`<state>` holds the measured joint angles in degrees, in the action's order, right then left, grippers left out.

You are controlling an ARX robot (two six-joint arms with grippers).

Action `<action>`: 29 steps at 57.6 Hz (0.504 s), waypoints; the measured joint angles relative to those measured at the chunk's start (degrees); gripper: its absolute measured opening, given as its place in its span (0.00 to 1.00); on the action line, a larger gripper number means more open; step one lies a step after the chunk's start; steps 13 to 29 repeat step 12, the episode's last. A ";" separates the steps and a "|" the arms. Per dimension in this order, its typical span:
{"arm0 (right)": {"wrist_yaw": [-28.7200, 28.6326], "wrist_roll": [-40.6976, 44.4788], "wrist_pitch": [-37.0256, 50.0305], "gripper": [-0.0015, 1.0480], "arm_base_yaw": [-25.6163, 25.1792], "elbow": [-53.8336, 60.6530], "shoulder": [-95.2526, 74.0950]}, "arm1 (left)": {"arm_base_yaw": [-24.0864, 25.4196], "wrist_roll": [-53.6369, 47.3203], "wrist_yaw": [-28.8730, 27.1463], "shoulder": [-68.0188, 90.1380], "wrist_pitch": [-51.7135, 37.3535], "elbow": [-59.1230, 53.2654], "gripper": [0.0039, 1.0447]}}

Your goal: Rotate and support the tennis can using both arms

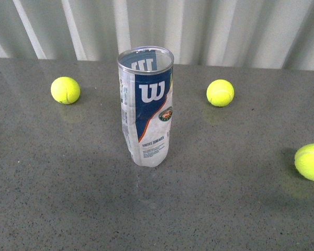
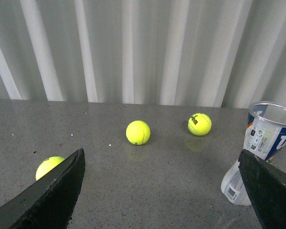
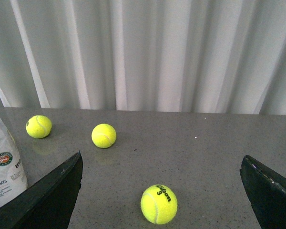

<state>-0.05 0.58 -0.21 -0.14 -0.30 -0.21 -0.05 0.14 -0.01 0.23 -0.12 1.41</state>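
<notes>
Clear plastic tennis can (image 1: 146, 107) stands upright, open-topped, on the grey table (image 1: 68, 198) among yellow balls (image 1: 65, 90). Left end effector (image 2: 164, 191) and right end effector (image 3: 164, 191) both gape wide, gripping nothing.

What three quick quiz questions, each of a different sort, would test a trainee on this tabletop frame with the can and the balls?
1. True or false: the tennis can stands upright on the grey table with its open mouth up.
2. Multiple choice: in the front view, how many yellow tennis balls show? A) one B) two C) three
3. Fill in: the left gripper and the right gripper both have their jaws ____.

Key
1. True; the can is dented near its base and nothing holds it.
2. C: the left ball, the far right ball and the ball at the right edge.
3. Open, each spread wide and holding nothing.
</notes>
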 joint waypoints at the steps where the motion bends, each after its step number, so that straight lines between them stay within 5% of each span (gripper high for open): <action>1: 0.00 0.00 0.00 0.93 0.00 0.00 0.00 | 0.00 0.00 0.00 0.00 0.00 -0.02 0.93; 29: 0.00 0.00 0.00 0.93 0.00 0.00 0.00 | 0.00 0.00 0.00 0.00 0.00 0.00 0.94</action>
